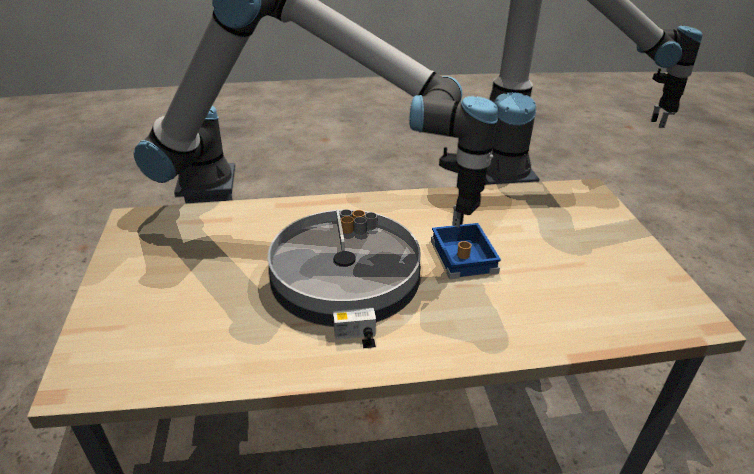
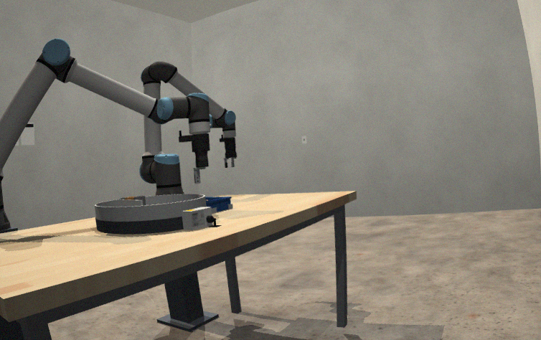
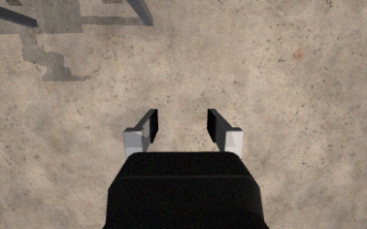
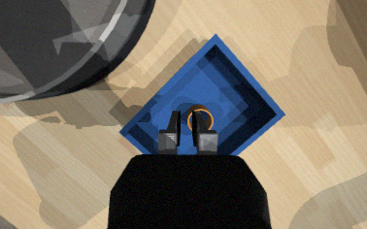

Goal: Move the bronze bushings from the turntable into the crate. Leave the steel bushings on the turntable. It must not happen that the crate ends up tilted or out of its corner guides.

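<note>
I'm hovering the right pincer (image 1: 456,224) (image 2: 196,181) (image 4: 185,121), parted narrowly, gripping nothing, over the blue rectangular crate (image 1: 470,269) (image 2: 218,204) (image 4: 249,75); two bronze cylindrical bushings (image 1: 347,227) (image 2: 128,198) are waiting left, at the round grey turntable's (image 1: 309,299) (image 2: 150,211) (image 4: 114,30) far side.

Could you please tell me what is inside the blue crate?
One upright bronze bushing is visible in the crate; its near inside corner is hidden in the right wrist view.

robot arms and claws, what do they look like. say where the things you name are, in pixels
Both arms (image 1: 362,44) (image 2: 114,87) have light grey tubes, dark grey joints and blue caps. The left claw (image 1: 659,120) (image 2: 229,163) (image 3: 183,118) and right claw (image 2: 196,176) (image 4: 185,121) have black bodies, silvery finger brackets and black pads.
</note>
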Robot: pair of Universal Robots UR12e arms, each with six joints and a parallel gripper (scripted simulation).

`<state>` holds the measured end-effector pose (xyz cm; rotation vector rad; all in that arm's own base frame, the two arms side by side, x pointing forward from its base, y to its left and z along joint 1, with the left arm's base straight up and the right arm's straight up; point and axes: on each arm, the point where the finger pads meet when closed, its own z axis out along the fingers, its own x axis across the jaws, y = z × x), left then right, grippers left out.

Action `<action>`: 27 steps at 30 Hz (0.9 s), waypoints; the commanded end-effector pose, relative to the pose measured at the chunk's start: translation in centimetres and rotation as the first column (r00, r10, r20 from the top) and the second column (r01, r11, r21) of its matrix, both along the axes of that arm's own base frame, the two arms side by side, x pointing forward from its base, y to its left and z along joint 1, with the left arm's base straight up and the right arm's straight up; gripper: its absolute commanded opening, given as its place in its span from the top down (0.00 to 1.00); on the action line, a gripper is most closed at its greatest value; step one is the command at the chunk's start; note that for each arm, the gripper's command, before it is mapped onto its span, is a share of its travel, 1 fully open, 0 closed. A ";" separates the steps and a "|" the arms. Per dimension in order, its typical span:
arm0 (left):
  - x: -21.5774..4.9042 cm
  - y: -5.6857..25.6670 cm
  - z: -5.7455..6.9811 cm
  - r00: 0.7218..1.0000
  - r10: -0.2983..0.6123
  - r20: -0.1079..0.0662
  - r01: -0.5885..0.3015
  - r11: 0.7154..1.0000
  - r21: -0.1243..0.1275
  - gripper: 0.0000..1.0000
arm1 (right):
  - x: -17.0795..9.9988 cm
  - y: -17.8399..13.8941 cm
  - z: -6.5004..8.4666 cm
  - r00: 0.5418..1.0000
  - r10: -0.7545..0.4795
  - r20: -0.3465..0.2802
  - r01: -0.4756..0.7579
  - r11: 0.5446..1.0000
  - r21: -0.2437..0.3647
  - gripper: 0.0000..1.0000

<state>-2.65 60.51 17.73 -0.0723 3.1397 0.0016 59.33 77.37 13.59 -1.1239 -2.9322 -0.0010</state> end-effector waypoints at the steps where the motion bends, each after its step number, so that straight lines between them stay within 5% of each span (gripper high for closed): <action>1: -0.2 -0.2 0.0 1.000 0.001 -0.001 -0.001 1.000 -0.001 0.00 | -0.5 -2.7 0.0 0.998 0.055 0.001 -0.055 0.998 0.001 0.64; 27: -0.2 -0.2 0.0 1.000 0.001 -0.001 -0.001 1.000 -0.001 0.00 | -4.8 -16.5 -0.1 0.925 0.380 0.001 -0.380 0.925 0.000 0.64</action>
